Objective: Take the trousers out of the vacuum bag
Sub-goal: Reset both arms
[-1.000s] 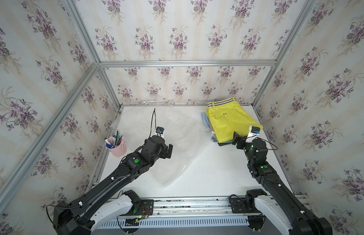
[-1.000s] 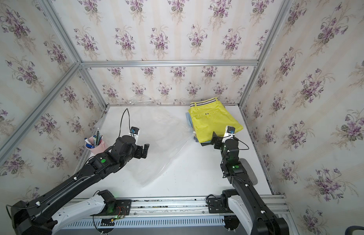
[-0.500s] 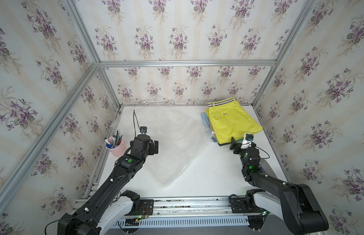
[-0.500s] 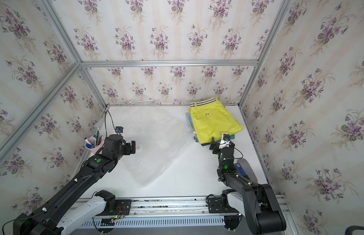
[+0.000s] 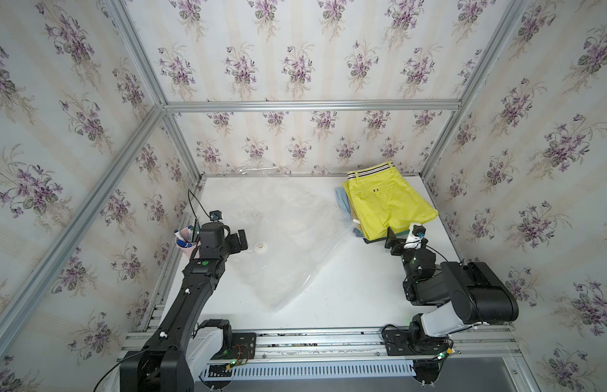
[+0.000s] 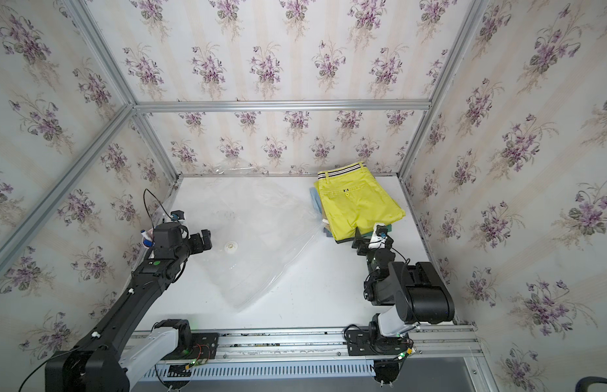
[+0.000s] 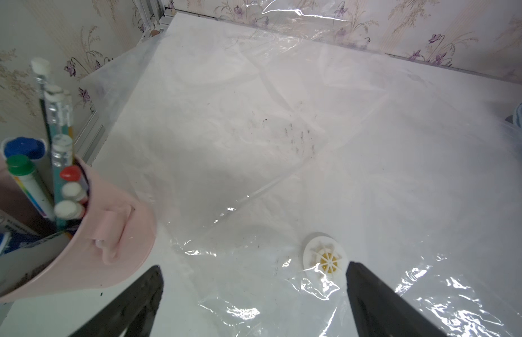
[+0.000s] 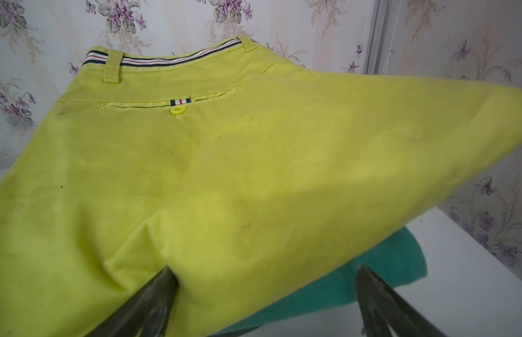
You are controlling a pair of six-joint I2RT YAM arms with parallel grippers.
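Folded trousers (image 5: 390,203) stack, bright yellow pair w/ striped waistband on top, teal layer under, far-right corner of white tabletop (image 5: 346,281), just beside flat crinkly clear plastic vacuum bag (image 5: 288,234) at centre-left, left end effector (image 7: 255,268) open by round white valve (image 7: 325,256), right end effector (image 8: 265,271) open at stack's near edge, purple-floral wallpaper walls (image 5: 295,51).

one vacuum bag (image 5: 295,217), one trousers stack (image 5: 386,203)
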